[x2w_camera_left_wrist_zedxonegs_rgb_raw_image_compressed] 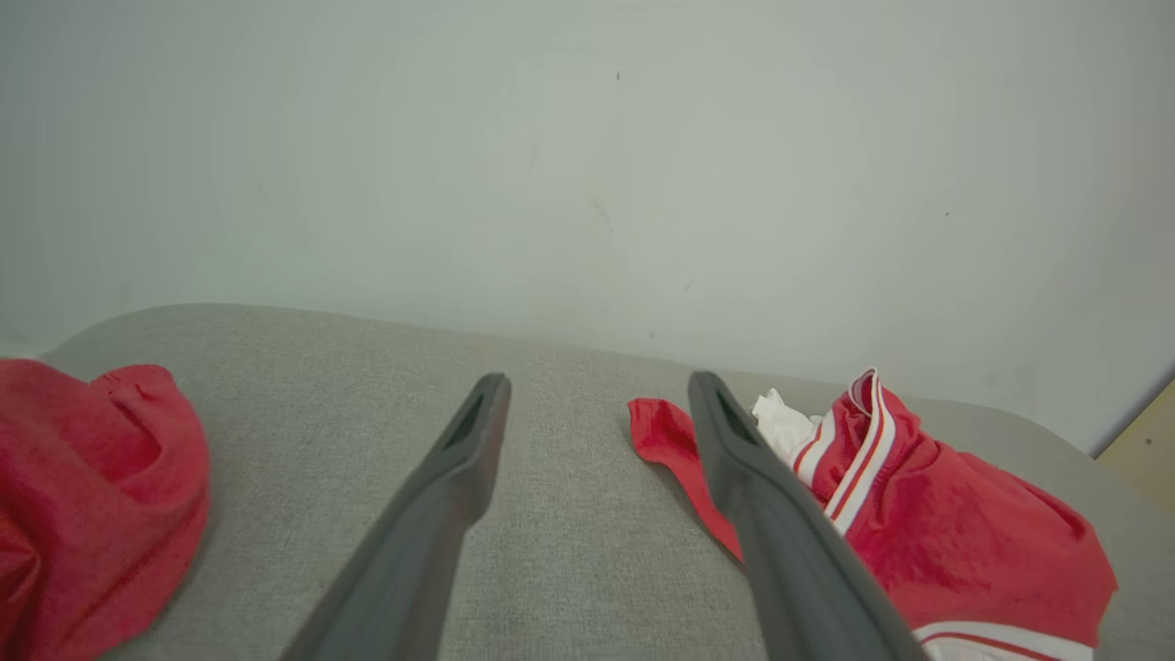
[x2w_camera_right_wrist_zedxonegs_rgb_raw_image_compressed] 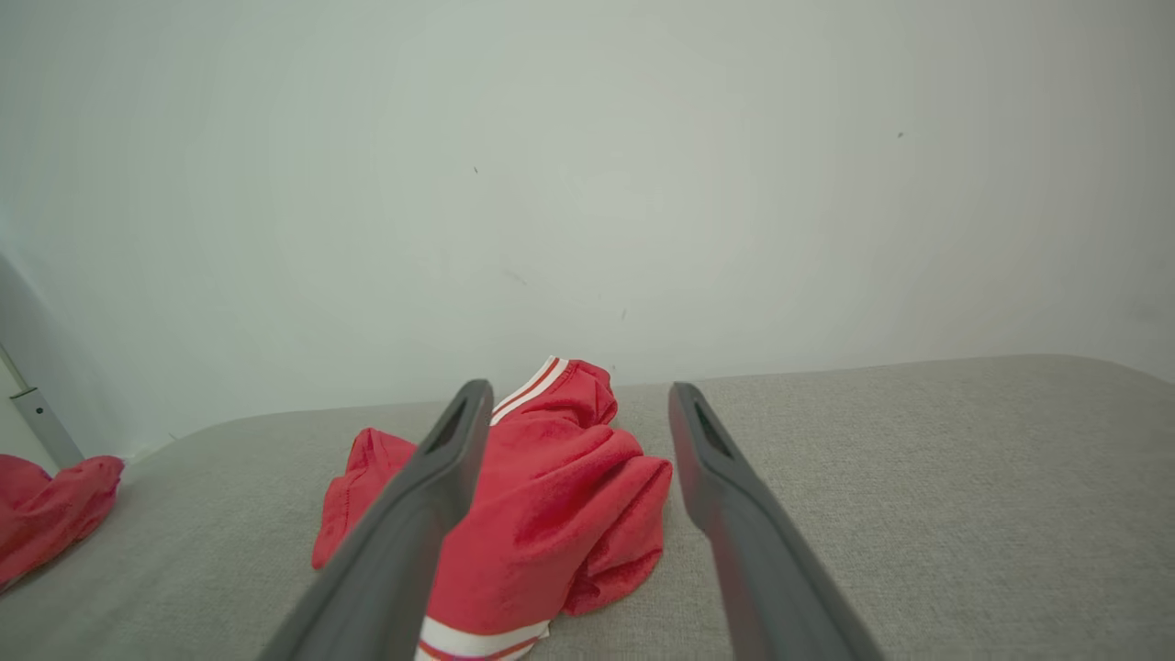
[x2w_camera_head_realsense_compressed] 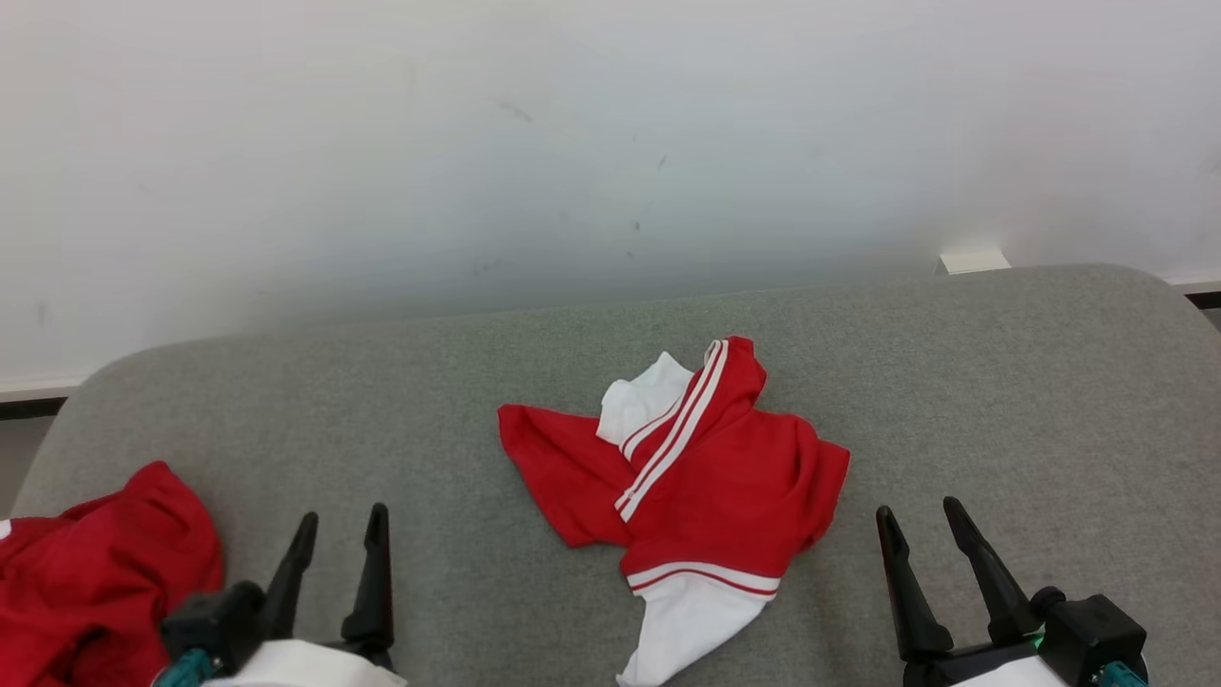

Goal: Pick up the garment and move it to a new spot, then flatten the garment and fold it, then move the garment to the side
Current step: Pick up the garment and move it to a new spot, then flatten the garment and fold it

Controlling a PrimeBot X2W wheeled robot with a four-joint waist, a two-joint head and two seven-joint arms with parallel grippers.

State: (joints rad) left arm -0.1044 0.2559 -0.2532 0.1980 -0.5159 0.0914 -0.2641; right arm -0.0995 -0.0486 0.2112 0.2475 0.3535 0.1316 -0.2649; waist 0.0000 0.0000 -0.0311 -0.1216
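A crumpled red garment [x2w_camera_head_realsense_compressed: 706, 477] with white stripes and white panels lies in a heap at the middle of the grey padded surface [x2w_camera_head_realsense_compressed: 477, 401]; it also appears in the left wrist view [x2w_camera_left_wrist_zedxonegs_rgb_raw_image_compressed: 955, 532] and the right wrist view [x2w_camera_right_wrist_zedxonegs_rgb_raw_image_compressed: 551, 496]. My left gripper [x2w_camera_head_realsense_compressed: 343, 530] stands open at the lower left, well left of the garment, with nothing between its fingers [x2w_camera_left_wrist_zedxonegs_rgb_raw_image_compressed: 459, 459]. At the lower right my right gripper [x2w_camera_head_realsense_compressed: 920, 520] is open too, just right of the garment and apart from it, its fingers [x2w_camera_right_wrist_zedxonegs_rgb_raw_image_compressed: 707, 459] empty.
A second red cloth [x2w_camera_head_realsense_compressed: 95, 572] is bunched at the surface's left edge, close to my left gripper. A white wall [x2w_camera_head_realsense_compressed: 610, 143] rises behind the rounded back edge. Bare grey surface stretches right of the garment [x2w_camera_head_realsense_compressed: 1049, 401].
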